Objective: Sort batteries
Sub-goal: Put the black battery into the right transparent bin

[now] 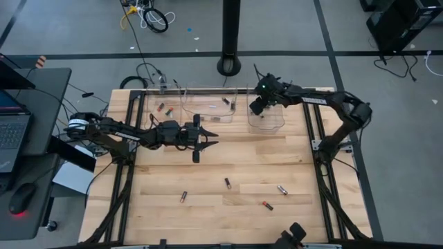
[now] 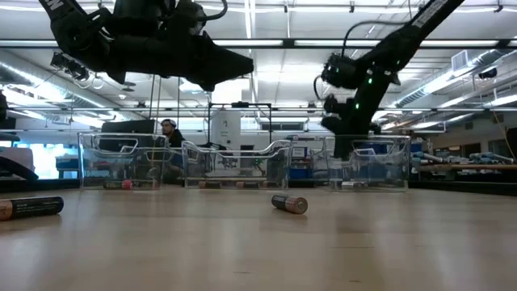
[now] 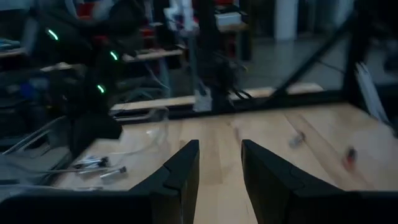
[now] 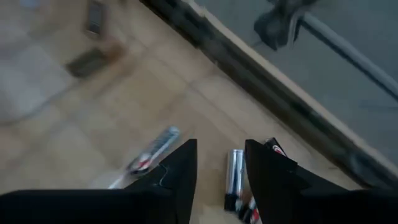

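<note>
From above, I see my left gripper [image 1: 206,137] open and empty over the bare desk [image 1: 228,214], with four loose batteries [image 1: 227,182] lying nearer me; the closest lies just ahead and to its right, long axis running front to back. My right gripper [image 1: 257,105] hangs over the right-hand bin [image 1: 266,119], well apart from them, so the left arm is nearer. At desk level, one battery [image 2: 288,203] lies on its side. My left wrist view shows parted, empty fingers [image 3: 180,171]. My right wrist view shows fingers [image 4: 177,171] apart, nothing between, binned batteries [image 4: 234,177] below.
</note>
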Robot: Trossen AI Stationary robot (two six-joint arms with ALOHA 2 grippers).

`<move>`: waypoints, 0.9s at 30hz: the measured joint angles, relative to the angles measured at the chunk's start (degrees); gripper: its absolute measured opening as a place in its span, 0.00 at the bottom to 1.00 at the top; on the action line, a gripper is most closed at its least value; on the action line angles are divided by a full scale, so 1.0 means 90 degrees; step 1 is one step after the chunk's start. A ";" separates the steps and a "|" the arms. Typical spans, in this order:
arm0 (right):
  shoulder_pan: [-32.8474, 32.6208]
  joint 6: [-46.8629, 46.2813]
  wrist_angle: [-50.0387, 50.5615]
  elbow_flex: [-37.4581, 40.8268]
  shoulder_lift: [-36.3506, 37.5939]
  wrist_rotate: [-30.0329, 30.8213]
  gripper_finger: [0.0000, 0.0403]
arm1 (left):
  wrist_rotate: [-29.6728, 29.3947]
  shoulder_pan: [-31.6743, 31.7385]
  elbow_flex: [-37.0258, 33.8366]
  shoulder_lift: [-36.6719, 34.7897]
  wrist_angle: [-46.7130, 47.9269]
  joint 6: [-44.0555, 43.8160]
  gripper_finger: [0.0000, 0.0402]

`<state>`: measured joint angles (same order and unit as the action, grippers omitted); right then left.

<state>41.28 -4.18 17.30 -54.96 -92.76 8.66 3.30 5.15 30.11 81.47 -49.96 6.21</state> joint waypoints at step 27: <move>-0.3680 -0.0853 0.1983 0.0000 0.2724 0.1602 0.32 | 0.2473 -0.0515 0.3355 0.2630 0.6037 0.3322 0.31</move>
<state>8.15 -11.86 35.15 -54.96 -68.25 23.09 25.56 0.51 60.31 105.14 4.37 36.10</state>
